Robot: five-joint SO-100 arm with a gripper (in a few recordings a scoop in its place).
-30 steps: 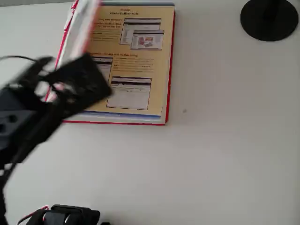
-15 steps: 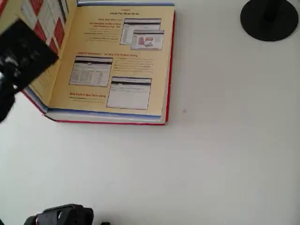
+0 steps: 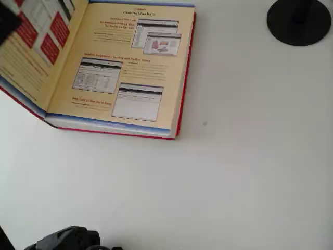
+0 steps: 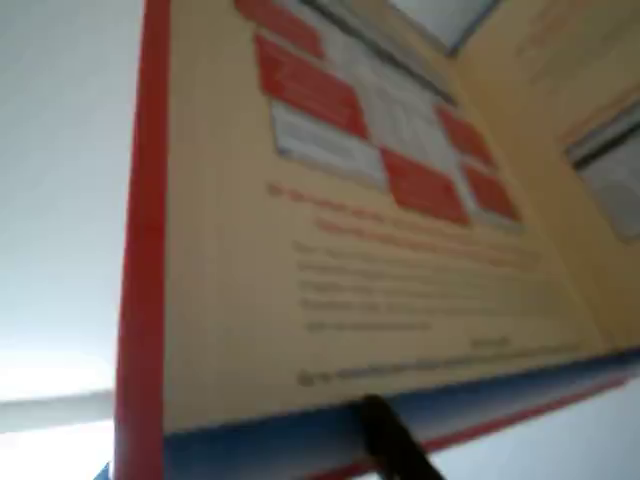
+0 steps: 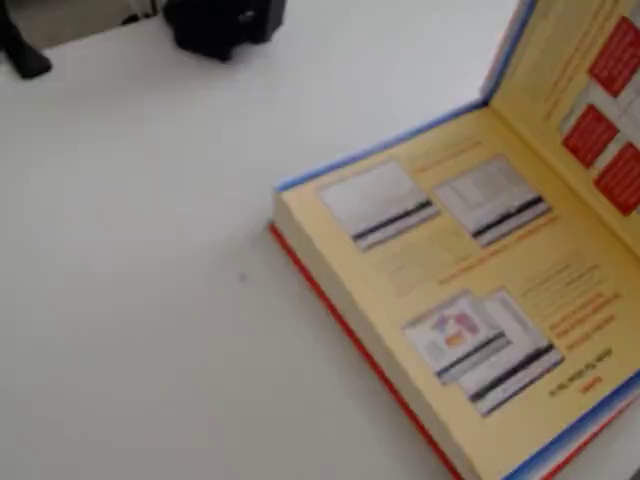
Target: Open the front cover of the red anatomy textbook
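Observation:
The red anatomy textbook (image 3: 125, 73) lies open on the white table, showing a yellow-tan endpaper with printed screenshots; it is also at the right of the fixed view (image 5: 450, 300). Its front cover (image 3: 31, 52) is swung out to the left and still raised at a slant, inner side up, yellow-tan with red boxes. The fixed view has the front cover (image 5: 590, 90) standing at the right. A dark piece of my gripper (image 3: 6, 23) shows at the overhead view's top-left corner, over the cover. In the wrist view one dark finger (image 4: 395, 450) lies against the cover's lower edge (image 4: 300, 430). Whether the jaws are open is hidden.
A black round stand base (image 3: 299, 21) sits at the table's far right corner in the overhead view. My arm's dark base (image 3: 67, 240) is at the bottom edge. A black object (image 5: 225, 22) stands at the top of the fixed view.
The cover has swung from nearly upright to well open toward the left. My arm went left with it and almost out of the overhead view. The book's near end shifted slightly left.

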